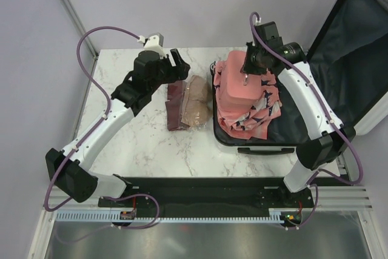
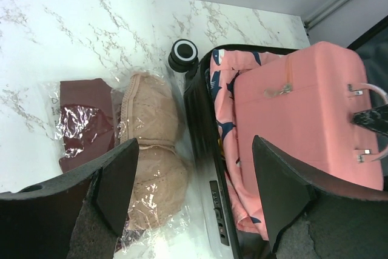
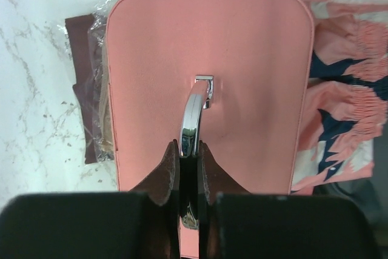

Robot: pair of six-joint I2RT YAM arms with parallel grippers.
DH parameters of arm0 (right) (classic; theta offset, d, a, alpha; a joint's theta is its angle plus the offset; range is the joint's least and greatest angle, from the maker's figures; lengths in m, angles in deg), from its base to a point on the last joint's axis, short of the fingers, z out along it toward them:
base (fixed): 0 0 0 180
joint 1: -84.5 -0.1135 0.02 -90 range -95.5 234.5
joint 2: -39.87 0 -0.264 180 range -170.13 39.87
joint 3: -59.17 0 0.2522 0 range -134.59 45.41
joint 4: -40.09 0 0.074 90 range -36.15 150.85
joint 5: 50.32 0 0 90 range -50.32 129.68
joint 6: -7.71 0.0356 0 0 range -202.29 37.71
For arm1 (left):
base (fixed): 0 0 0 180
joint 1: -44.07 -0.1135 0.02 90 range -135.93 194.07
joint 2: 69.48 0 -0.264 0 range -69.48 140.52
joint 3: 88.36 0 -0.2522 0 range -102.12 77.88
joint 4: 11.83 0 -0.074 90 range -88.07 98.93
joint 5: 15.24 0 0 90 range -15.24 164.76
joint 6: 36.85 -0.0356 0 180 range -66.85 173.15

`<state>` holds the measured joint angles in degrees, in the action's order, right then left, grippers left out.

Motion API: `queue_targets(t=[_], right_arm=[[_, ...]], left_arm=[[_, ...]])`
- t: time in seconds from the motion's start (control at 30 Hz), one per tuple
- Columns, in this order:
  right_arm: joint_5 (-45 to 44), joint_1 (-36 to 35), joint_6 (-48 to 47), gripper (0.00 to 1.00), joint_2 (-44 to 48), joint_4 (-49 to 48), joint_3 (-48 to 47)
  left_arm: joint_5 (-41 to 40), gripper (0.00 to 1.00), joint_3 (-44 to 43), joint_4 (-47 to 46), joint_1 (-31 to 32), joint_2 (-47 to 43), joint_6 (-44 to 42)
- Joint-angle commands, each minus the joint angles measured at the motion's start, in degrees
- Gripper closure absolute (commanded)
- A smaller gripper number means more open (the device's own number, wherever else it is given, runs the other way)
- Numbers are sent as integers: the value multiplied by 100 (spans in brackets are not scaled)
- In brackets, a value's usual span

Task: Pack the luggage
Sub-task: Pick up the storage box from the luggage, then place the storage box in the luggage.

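Note:
The luggage [image 1: 254, 148] lies open at the table's right side, its dark-lined lid [image 1: 351, 47] leaning up on the right. Inside it, pink patterned clothing [image 1: 260, 116] lies under a small pink case [image 1: 239, 89]. My right gripper [image 1: 251, 68] stands over the case. In the right wrist view this gripper [image 3: 189, 147] is shut on the case's chrome handle [image 3: 193, 116]. My left gripper [image 2: 194, 150] hangs open with nothing between its fingers, left of the luggage, near the far end of a bagged beige bra [image 2: 151, 125].
A maroon garment in a clear bag [image 1: 176, 107] lies beside the beige bra [image 1: 197, 107], left of the luggage. A black luggage wheel [image 2: 183, 54] sticks out at the far corner. Bare marble table [image 1: 139, 144] spreads to the left and front.

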<state>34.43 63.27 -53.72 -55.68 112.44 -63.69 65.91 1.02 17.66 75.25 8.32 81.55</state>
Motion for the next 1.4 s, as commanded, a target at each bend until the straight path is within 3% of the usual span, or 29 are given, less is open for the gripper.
queue_targets(t=[0.0, 0.23, 0.57, 0.67, 0.93, 1.1, 1.37], right_arm=[[-721, 58, -387, 100, 10, 337, -1145], [-548, 1006, -879, 100, 159, 707, -2142], [-152, 2430, -1952, 100, 687, 199, -1053], [111, 2624, -2197, 100, 748, -461, -578], [673, 2932, -2541, 100, 590, -831, 134], [561, 2941, -2761, 100, 581, -963, 582], [219, 2950, -2989, 100, 414, -946, 152]], left_arm=[[-12, 18, -22, -184, -59, -134, -28], [-3, 18, 22, -210, -138, -81, -89], [-109, 16, 224, -263, -279, -186, -195], [-57, 16, 277, -272, -332, -195, -195], [32, 16, 268, -272, -464, -195, -371], [49, 16, 338, -307, -534, -230, -423], [172, 16, 409, -342, -631, -195, -441]])
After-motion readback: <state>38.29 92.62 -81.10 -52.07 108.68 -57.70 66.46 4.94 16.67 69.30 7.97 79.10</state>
